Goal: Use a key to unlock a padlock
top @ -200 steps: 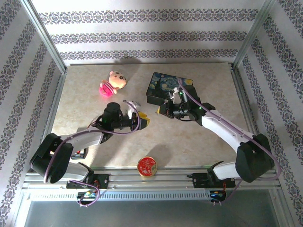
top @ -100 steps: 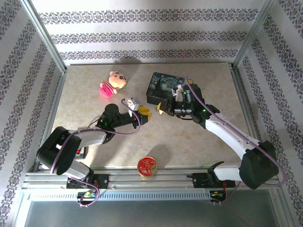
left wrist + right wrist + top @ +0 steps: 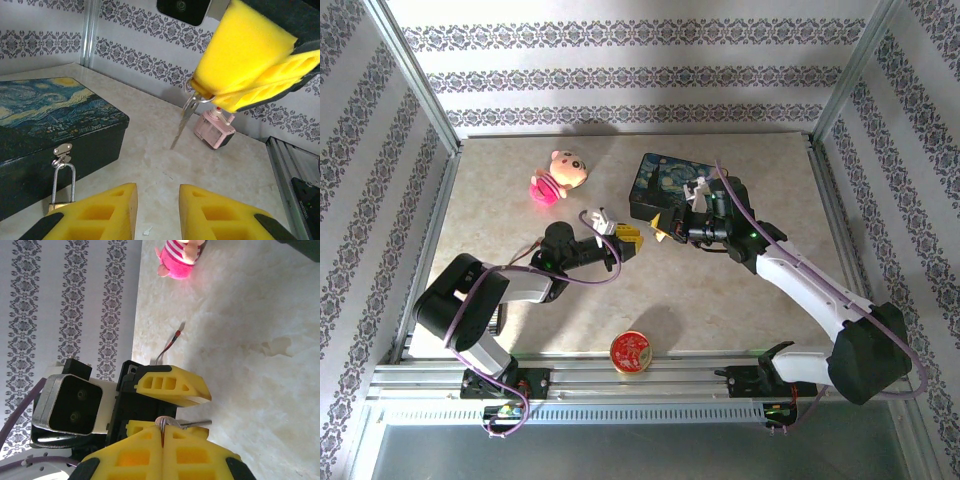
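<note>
A small brass padlock (image 3: 59, 205) hangs by its silvery shackle from the hasp of the painted box (image 3: 45, 115), just left of my left gripper (image 3: 158, 200). That gripper is open over bare table, nothing between its yellow fingers. My right gripper (image 3: 164, 429) is shut on the ring of the key (image 3: 186, 116), whose blade dangles below its pads. In the top view the left gripper (image 3: 628, 238) and right gripper (image 3: 658, 228) nearly meet, tip to tip, at the box's (image 3: 665, 178) front corner. In the right wrist view the key (image 3: 197, 424) pokes out sideways.
A pink plush toy (image 3: 558, 175) lies at the back left. Near the front edge sits a round red-gold tin (image 3: 631, 352). A small pink block (image 3: 215, 131) stands by the wall in the left wrist view. Metal rails edge the table.
My left gripper has reached farther right toward the right gripper and its jaws have narrowed. The right gripper has risen a little with the key.
</note>
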Robot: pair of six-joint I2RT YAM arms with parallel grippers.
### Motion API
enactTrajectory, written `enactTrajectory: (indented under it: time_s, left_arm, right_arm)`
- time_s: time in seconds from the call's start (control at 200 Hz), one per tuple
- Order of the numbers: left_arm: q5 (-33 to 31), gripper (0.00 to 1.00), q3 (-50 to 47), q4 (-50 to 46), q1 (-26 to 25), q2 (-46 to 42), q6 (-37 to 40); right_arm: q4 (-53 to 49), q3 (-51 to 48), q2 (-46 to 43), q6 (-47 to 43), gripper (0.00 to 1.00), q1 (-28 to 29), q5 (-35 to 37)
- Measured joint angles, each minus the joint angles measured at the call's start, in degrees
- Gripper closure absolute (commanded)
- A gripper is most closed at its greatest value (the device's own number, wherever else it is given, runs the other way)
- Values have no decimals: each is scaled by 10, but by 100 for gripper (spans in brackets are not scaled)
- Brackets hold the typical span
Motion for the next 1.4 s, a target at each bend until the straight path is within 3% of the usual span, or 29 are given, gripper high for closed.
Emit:
enactTrajectory:
  time_s: [0.445, 0.85, 0.929, 1.109, 1.399]
  left_arm:
    - [0, 74, 46, 0, -16, 25, 17]
    - [0, 94, 54, -10, -24, 28, 41]
    - [-2, 93, 54, -11, -29, 28, 48]
    - [-7, 81, 54, -29, -30, 21, 66]
    - [-22, 81, 54, -42, -30, 3, 81]
  right_arm:
    - [4, 0, 0, 9, 100, 6, 0]
    - [4, 0, 0, 10, 100, 11, 1]
    - [4, 0, 0, 10, 100, 12, 0]
    - [4, 0, 0, 10, 100, 12, 0]
    - [4, 0, -1, 10, 100, 19, 0]
